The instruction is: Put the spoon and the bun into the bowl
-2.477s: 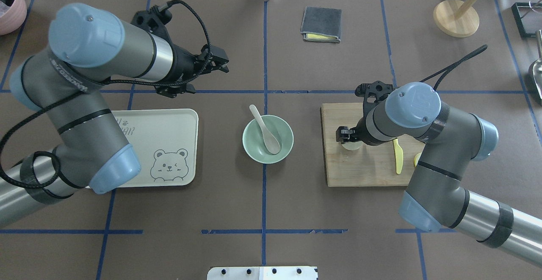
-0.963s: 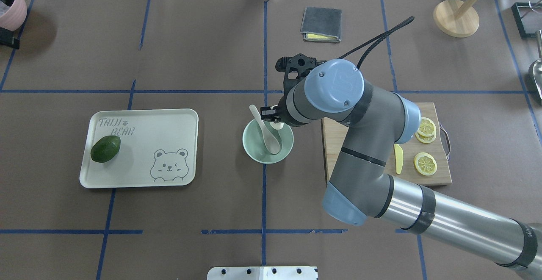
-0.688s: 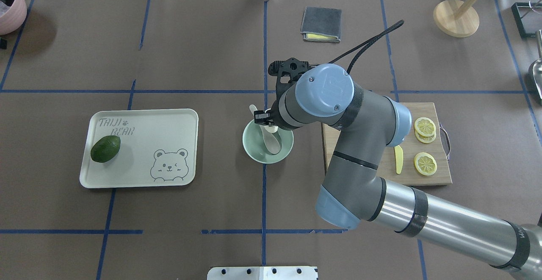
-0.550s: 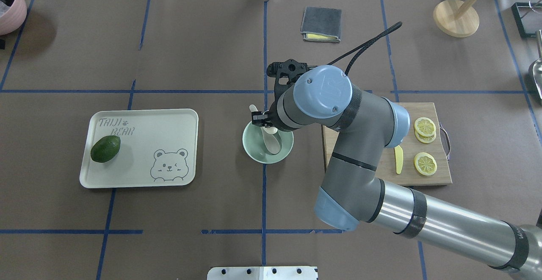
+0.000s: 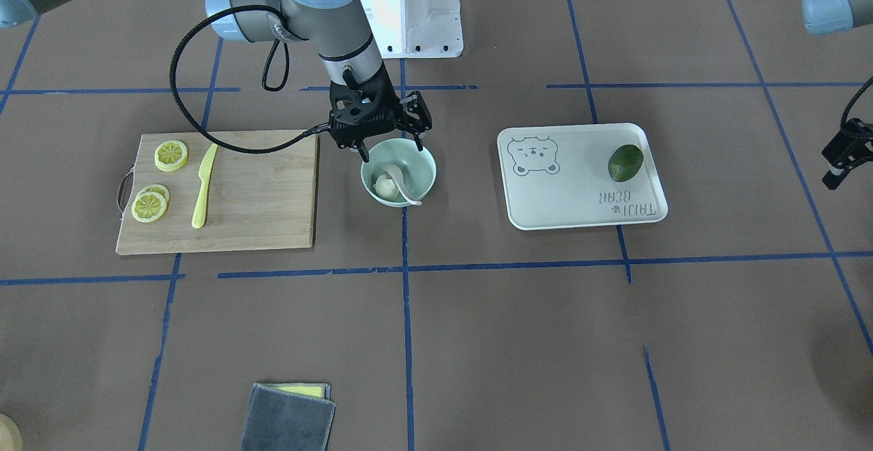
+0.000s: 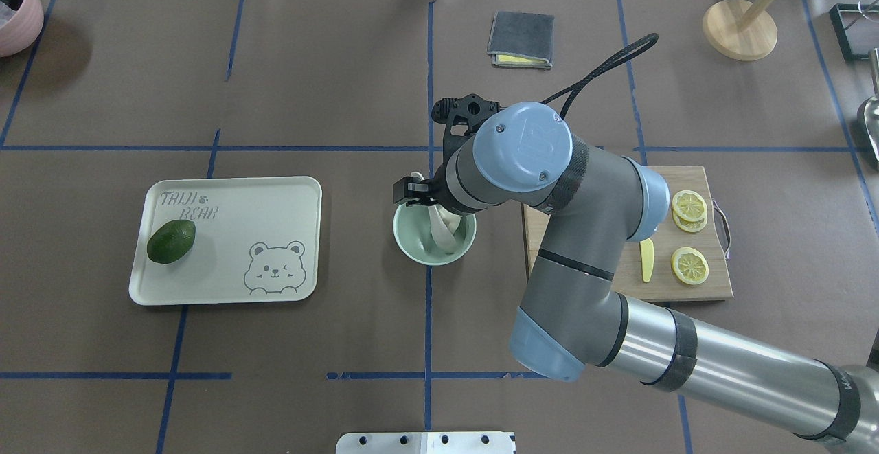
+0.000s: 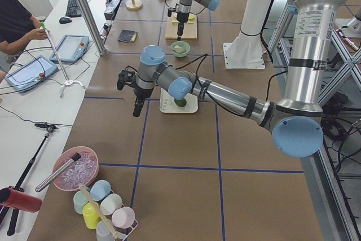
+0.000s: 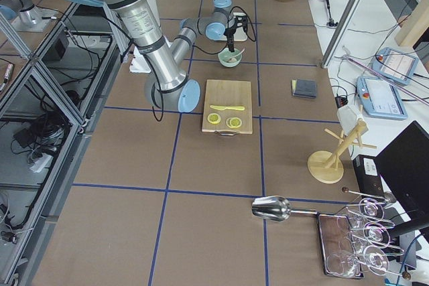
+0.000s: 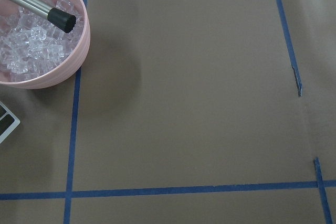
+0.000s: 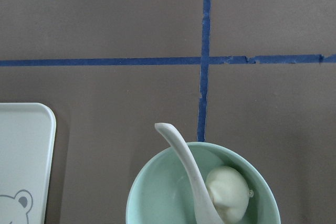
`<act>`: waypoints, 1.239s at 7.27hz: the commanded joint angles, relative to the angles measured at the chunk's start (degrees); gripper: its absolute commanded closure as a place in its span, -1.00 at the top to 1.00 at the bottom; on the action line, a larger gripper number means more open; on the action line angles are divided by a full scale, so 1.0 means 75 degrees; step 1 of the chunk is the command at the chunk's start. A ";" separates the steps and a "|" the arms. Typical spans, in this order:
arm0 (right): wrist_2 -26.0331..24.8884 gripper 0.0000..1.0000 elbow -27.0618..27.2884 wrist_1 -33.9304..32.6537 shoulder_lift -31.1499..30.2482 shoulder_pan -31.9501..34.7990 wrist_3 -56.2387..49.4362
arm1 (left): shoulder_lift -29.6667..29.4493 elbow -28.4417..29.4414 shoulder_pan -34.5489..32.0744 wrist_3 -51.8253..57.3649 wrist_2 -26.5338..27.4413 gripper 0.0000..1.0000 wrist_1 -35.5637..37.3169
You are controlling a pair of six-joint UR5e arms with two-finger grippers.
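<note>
The mint-green bowl (image 5: 424, 168) stands at the table's middle, also in the overhead view (image 6: 412, 244) and the right wrist view (image 10: 142, 195). The off-white spoon (image 10: 188, 169) leans in it, handle over the rim. The white bun (image 10: 227, 192) lies in the bowl beside the spoon, also in the front view (image 5: 386, 187). My right gripper (image 5: 390, 145) hangs open and empty just above the bowl; one finger (image 6: 405, 191) shows in the overhead view. My left gripper (image 5: 842, 154) is far off at the table's left end; it is open.
A tray (image 6: 275, 200) with a dark green avocado (image 6: 171, 241) lies left of the bowl. A cutting board (image 6: 687, 289) with lemon slices (image 6: 689, 265) and a yellow knife (image 6: 646, 259) lies right. A grey cloth (image 6: 522, 38) and a wooden stand (image 6: 739, 28) are at the back, a pink ice bowl (image 9: 42, 40) at the far left.
My right gripper carried the bun from the cutting board to the bowl, then opened; the bun now lies in the bowl. My left arm has drawn back off the tray.
</note>
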 commanded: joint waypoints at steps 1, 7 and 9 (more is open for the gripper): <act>0.0037 1.00 0.0517 -0.0867 -0.0004 0.0160 -0.0042 | -0.0040 0.0894 -0.0749 0.1106 -0.0747 1.00 0.0019; 0.3020 1.00 0.1482 -0.2502 -0.1757 0.3810 -0.4297 | -0.0099 0.1121 -0.1607 0.3982 -0.1370 1.00 0.3145; 0.3796 1.00 0.1261 -0.2513 -0.2777 0.5275 -0.6651 | -0.0005 0.1156 -0.1725 0.4019 -0.1630 1.00 0.3253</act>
